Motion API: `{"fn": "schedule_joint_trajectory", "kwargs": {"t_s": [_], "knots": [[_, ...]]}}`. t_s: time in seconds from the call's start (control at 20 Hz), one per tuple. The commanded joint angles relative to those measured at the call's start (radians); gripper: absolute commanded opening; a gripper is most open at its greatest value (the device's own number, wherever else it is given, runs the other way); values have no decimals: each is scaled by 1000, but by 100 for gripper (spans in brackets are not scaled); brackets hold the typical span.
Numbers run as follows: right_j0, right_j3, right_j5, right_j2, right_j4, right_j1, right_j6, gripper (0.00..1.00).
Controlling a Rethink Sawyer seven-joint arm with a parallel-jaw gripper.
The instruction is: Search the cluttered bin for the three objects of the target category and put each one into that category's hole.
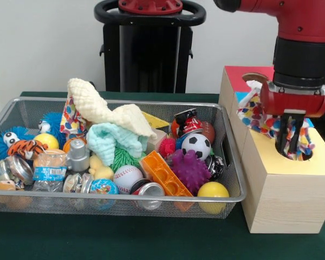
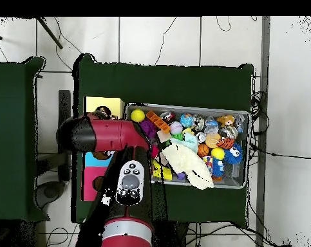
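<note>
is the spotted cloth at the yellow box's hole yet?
Yes: in the front view the hand reaches down into the yellow box's hole, with spotted cloth draped around it.

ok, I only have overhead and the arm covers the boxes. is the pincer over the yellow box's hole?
Observer: Yes. In the front view the pincer hangs right at the round hole of the yellow-faced box.
Operator: cloth in yet?
Observer: Not fully. The spotted cloth bunches around the pincer, with much of it above the box top.
Operator: any more in the bin?
Observer: One shows: a second spotted cloth near the far rim of the wire basket, tucked under the cream knitted cloth.
</note>
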Motion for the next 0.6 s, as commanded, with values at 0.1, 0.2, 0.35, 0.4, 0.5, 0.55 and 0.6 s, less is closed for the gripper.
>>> {"fn": "schedule_joint_trajectory", "kwargs": {"t_s": [0.1,0.2,0.35,0.4,0.5,0.55,0.6], "knots": [[-1,-73,-34,91,27,190,157,0],[13,-98,-55,77,31,223,174,0],[13,-116,-86,79,33,252,178,0],[10,-117,-88,83,34,254,175,0],[7,-113,-76,83,31,247,169,0],[8,-111,-67,77,31,241,168,0],[8,-103,-63,75,31,234,168,0]]}}
